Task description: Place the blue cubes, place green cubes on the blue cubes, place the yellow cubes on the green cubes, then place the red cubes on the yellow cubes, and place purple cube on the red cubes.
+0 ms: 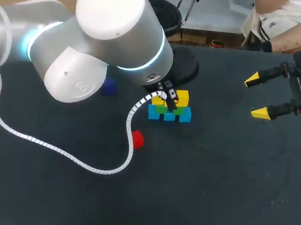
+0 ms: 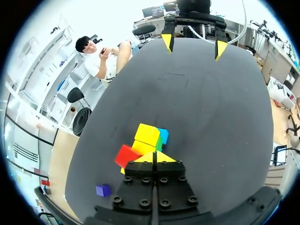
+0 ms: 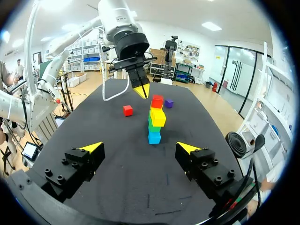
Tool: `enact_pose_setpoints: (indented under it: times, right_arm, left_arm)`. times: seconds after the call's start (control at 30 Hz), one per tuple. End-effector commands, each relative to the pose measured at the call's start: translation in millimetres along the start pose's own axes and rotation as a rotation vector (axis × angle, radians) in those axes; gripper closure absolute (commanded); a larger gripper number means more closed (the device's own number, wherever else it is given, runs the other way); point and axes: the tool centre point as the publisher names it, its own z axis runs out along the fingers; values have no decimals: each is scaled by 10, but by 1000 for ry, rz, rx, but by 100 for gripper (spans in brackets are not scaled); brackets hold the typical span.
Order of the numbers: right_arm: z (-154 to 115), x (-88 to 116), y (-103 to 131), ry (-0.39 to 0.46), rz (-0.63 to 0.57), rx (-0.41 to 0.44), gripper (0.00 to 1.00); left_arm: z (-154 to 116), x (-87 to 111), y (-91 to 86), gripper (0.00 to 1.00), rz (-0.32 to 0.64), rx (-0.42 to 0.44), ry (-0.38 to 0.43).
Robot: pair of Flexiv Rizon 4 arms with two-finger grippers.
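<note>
Stack (image 1: 170,110) of blue, green, yellow cubes on table. Loose red cube (image 1: 137,139) near stack: I judge it light, rigid, flat-sided; pinch opposite faces. Left gripper (image 3: 142,90) over stack, jaws closed, empty. Right gripper (image 1: 256,96) well apart from stack, jaws wide, empty.

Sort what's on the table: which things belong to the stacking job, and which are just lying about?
Job:
stack of blue, green and yellow cubes
top red cube, on that stack
loose red cube
purple cube

Lying about:
no stray objects; only the left arm's white coiled cable
</note>
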Motion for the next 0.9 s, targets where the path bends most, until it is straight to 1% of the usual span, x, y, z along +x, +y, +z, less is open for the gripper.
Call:
enact_pose_setpoints:
  times: [0.03, 0.9]
  right_arm:
    - [2, 3, 1, -1, -1, 1, 0]
    - [2, 3, 1, -1, -1, 1, 0]
  left_arm:
    - [26, -23, 12, 100, 0, 1, 3]
    - [87, -33, 50, 100, -7, 0, -1]
